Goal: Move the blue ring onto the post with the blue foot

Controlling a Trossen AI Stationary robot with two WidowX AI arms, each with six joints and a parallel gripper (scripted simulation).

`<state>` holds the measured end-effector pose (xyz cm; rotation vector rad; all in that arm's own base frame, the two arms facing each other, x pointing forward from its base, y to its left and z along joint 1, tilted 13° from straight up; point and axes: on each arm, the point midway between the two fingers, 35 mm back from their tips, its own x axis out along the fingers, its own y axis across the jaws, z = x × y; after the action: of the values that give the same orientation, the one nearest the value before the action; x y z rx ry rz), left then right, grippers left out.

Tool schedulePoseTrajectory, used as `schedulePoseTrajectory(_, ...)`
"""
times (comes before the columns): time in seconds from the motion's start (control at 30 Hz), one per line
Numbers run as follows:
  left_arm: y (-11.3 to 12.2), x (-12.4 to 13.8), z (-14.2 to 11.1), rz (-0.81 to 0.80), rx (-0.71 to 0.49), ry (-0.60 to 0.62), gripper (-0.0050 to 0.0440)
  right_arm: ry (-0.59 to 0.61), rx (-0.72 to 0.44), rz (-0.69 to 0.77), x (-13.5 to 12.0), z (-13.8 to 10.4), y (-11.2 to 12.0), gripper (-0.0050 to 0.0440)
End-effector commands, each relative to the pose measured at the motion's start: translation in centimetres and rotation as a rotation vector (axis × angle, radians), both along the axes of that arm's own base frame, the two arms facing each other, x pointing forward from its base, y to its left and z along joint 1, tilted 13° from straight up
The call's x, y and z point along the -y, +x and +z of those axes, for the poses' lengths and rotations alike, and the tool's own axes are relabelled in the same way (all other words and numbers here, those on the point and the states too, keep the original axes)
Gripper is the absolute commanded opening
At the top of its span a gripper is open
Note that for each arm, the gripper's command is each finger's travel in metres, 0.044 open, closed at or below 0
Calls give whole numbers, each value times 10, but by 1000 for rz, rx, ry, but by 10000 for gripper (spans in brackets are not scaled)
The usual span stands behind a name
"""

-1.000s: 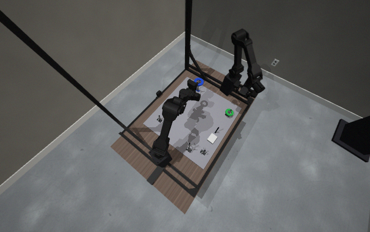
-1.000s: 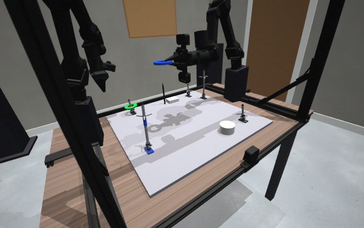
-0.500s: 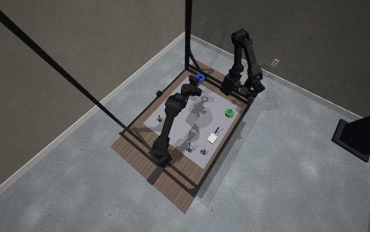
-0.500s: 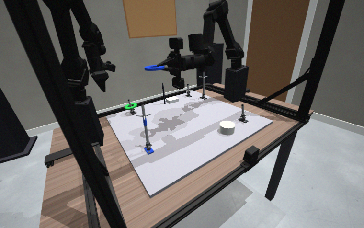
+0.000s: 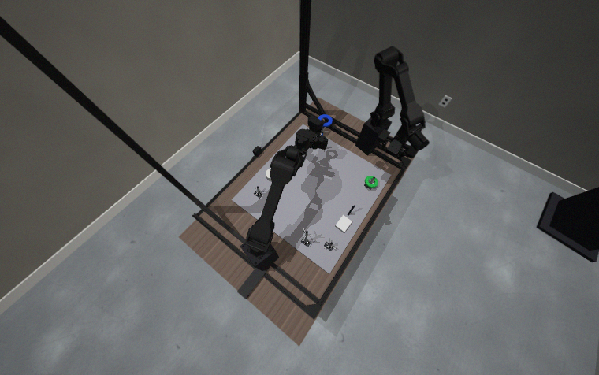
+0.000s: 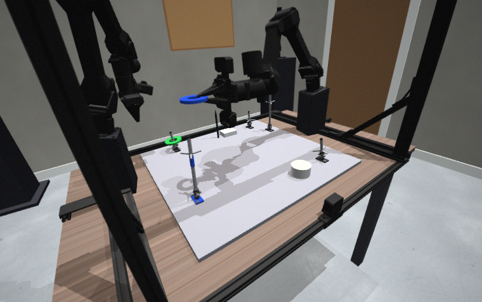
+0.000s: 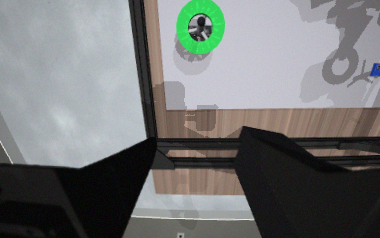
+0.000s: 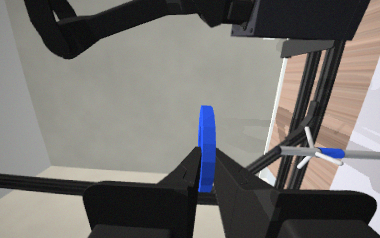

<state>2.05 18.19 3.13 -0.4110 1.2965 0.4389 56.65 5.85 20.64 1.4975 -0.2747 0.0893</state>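
My right gripper (image 6: 203, 98) is shut on the rim of the blue ring (image 6: 193, 99) and holds it flat, high in the air. In the right wrist view the ring (image 8: 206, 145) shows edge-on between the fingers. The post with the blue foot (image 6: 192, 167) stands on the white mat below the ring, and its top is clear of the ring. Its pins and blue band show in the right wrist view (image 8: 320, 152). My left gripper (image 6: 135, 110) is open and empty, raised above the table's edge, and its fingers show in the left wrist view (image 7: 197, 145).
A green ring (image 6: 173, 142) lies on a short post. A white cylinder (image 6: 300, 168), a white block (image 6: 227, 132), a black upright stick (image 6: 216, 124) and other posts (image 6: 269, 115) (image 6: 321, 151) stand on the mat. Black frame bars surround the table.
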Motion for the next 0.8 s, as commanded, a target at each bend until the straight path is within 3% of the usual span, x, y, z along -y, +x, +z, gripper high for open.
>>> schedulePoseTrajectory(0.0,0,0,1,3,4,-1,400,-3,-12,-1,-4,-10,14,0)
schedulePoseTrajectory(0.27,0,0,1,3,4,-1,400,-3,-12,-1,-12,-16,38,0)
schedulePoseTrajectory(0.53,0,0,1,3,4,-1,400,-2,-11,-4,-13,-17,41,0)
schedulePoseTrajectory(0.77,0,0,1,3,4,-1,400,18,23,-115,-16,-12,51,0)
